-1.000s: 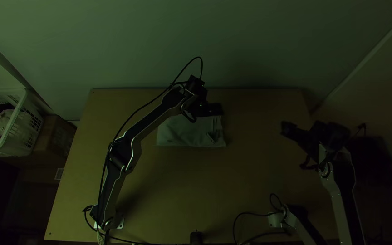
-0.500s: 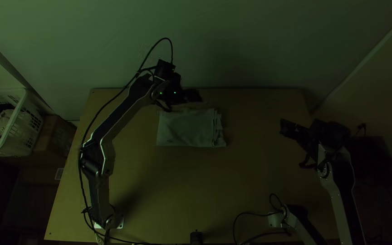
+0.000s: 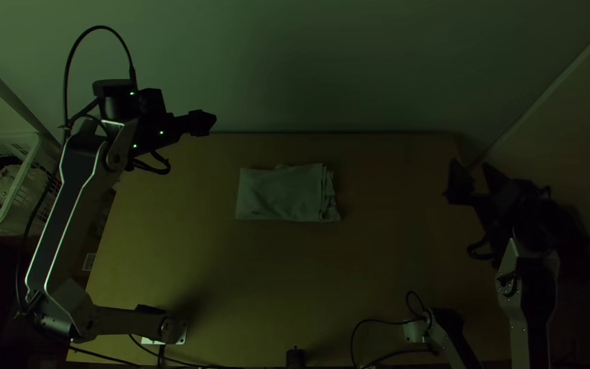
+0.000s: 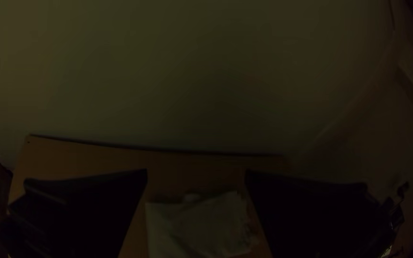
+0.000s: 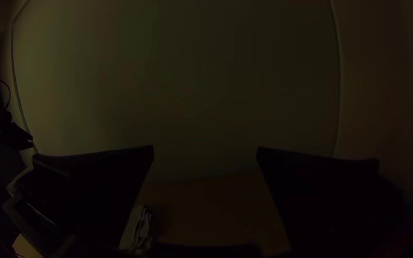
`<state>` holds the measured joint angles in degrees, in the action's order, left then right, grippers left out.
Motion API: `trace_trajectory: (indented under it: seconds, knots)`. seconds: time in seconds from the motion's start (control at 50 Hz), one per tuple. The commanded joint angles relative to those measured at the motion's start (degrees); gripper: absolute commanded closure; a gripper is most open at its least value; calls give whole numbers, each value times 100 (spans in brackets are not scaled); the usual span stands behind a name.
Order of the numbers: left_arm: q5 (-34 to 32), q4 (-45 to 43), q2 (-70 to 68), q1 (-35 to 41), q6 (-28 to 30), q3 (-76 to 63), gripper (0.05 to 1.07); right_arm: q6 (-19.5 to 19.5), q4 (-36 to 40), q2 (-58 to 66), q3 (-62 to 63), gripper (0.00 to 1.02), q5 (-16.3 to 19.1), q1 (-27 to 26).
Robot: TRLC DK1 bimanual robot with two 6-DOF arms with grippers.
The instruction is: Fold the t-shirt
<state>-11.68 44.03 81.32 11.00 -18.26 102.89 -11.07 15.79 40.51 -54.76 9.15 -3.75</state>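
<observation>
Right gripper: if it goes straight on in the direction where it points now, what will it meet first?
Probably the pale wall beyond the table; I see nothing between that and the right gripper, though depth is unclear.

Left arm [image 3: 63,212]: black links edged in pale silver, thin black cable [image 3: 100,27] looped at the wrist, small green lights [image 3: 161,132] nearby; base plate [image 3: 181,333] whitish. Right arm [image 3: 534,294] — light grey casing, dark inset, small screws along its side. Fingers [image 4: 92,205] on both: matte black, broad, wedge-shaped.
</observation>
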Motion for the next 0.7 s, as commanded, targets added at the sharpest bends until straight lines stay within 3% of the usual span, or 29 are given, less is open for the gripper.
trace_trajectory:
  seconds: [0.0, 0.34, 0.54, 0.68]
  knots:
    - [78, -334, -960, -362, 288, -885, 9, 228, -155, -333, -166, 4, -45, 32]
    - [78, -1213, -3201, -2138, 886, -2924, 10, 351, -445, -1502, 212, 4, -62, -21]
    - [87, -2346, -4818, -2823, 1202, -4567, 10, 334, -1764, -2724, 1222, 4, -62, -56]
    - [78, -2883, -5592, -3087, 1334, -5543, 10, 281, -1799, -3243, 1627, 4, -62, -3]
